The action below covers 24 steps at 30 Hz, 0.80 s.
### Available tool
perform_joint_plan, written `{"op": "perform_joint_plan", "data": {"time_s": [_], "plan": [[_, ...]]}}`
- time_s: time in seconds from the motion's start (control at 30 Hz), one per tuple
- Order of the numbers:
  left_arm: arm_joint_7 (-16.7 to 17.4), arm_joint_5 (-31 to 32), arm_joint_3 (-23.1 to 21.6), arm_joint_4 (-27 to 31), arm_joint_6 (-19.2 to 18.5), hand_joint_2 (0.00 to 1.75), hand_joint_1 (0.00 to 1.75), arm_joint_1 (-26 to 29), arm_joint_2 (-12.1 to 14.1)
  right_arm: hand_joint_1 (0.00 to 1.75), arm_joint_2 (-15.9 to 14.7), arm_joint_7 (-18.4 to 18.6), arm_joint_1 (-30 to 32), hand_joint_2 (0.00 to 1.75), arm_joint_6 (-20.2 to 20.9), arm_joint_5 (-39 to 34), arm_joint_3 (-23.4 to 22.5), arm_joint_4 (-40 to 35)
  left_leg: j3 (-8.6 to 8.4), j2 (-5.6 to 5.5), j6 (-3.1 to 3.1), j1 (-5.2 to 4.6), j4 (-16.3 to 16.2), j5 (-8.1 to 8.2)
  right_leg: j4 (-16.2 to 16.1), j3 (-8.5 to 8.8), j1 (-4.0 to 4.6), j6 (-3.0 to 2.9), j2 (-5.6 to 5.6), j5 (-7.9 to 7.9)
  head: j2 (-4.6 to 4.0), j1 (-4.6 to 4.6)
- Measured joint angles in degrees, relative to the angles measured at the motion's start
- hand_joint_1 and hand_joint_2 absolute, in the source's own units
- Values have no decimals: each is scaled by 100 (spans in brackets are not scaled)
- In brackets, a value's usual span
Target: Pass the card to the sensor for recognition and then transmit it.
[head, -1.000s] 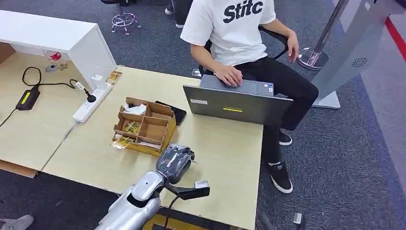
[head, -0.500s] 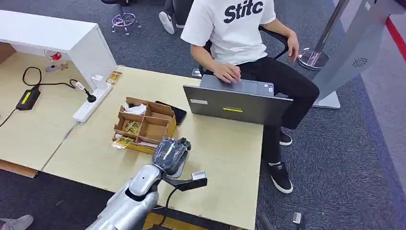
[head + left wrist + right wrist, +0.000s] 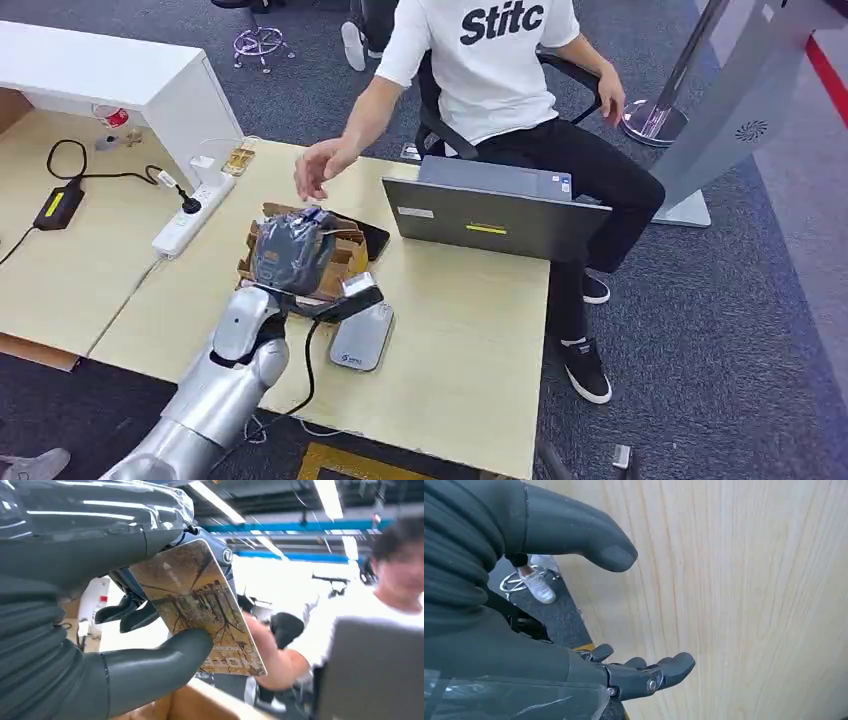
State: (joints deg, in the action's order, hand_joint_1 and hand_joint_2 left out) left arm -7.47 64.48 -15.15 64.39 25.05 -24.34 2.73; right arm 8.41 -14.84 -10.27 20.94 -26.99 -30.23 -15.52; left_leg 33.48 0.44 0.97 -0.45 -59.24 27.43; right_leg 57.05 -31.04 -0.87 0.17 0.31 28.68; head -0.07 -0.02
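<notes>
Card held up over the box, toward the person.
Head view: left hand [image 3: 293,252] is raised above the cardboard box [image 3: 345,256]; sensor [image 3: 362,337] lies on the table [image 3: 470,330]; a person's hand [image 3: 320,166] is extended. Left wrist view: card [image 3: 197,605] is pinched by thumb and fingers. Right wrist view: right hand [image 3: 589,630] is released, nothing held.

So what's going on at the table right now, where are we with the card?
The robot's left hand holds a brown printed card, pinched between its thick grey thumb and darker fingers, raised above the brown cardboard divider box. The flat grey sensor pad lies on the light wooden table just behind the hand, nearer the robot. A seated person in a white T-shirt reaches an open hand toward the card, beside a grey laptop. The right hand is open, holding nothing.
</notes>
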Motion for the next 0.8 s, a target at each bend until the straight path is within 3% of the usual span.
{"op": "perform_joint_plan", "data": {"time_s": [0.47, 0.5, 0.53, 0.57, 0.8], "plan": [[-109, -313, 514, 420, 221, 175, 175, 94, 144, 0, 0, -9, 2, 175, -4, -48, 13, 11, 0, 0, 0, -1, 0, 0, 0, 1, -1, 0, 0, 0, 0, 0], [-112, -313, 521, 436, 221, 175, 162, 103, 144, 0, 0, -9, 2, 175, -4, -50, 13, 11, 0, 0, 0, -1, 0, 0, 0, 1, -1, 0, 0, 0, 0, 0], [-116, -313, 529, 442, 225, 175, 37, 107, 144, 0, 0, -9, 1, 175, -13, -50, 13, 11, 0, 0, 0, -1, 0, 0, -1, 1, -1, 0, 0, 0, 0, 2], [-118, -313, 532, 442, 228, 175, 0, 112, 144, 0, 0, -9, 0, 175, -22, -48, 13, 11, 0, 0, 0, -1, 0, 0, -1, 1, -1, 0, 0, 0, 0, 2], [-125, -263, 538, 442, 232, 175, 0, 168, 129, 0, 0, -22, -2, 175, -98, -41, 17, 11, 0, 0, 0, -1, 0, 0, -1, 0, 0, 0, 0, 0, 0, 2]]}}
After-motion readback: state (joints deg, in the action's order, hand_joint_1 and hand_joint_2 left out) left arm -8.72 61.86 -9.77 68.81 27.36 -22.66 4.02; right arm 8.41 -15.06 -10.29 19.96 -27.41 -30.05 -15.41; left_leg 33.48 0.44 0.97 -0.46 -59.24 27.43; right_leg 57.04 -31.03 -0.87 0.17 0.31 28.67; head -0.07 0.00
